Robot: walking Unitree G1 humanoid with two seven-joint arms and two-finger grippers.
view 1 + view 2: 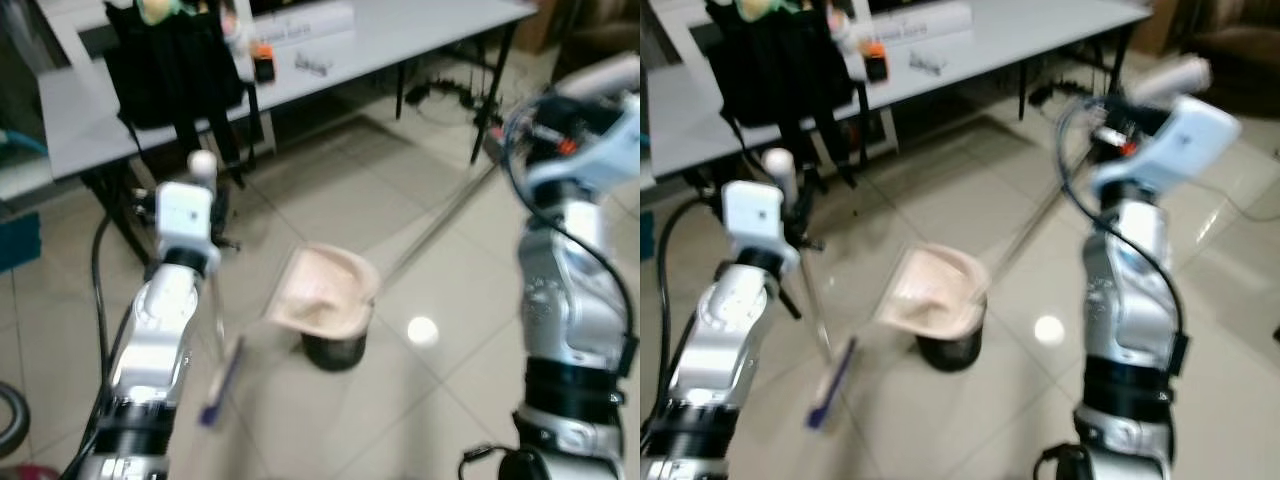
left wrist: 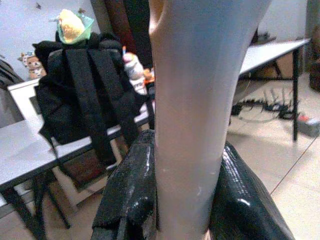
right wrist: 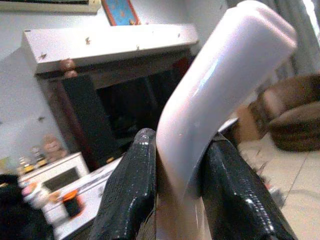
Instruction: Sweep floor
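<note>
**Lighting and picture quality**

Head views: evenly lit indoor scene; motion blur smeared both silver arms, worst on the right arm (image 1: pixel 1140 200). A round white glare spot (image 1: pixel 422 330) lay on the glossy beige tiled floor (image 1: pixel 330 200). A soft shadow sat under the long grey table (image 1: pixel 420 40).

Wrist views: background fairly sharp in the left, blurred in the right; the close pale handle (image 2: pixel 192 100) was out of focus. Highlights glinted on the black fingers (image 2: pixel 250 200). A bright sheen ran along the curved white handle (image 3: pixel 220 95).
</note>
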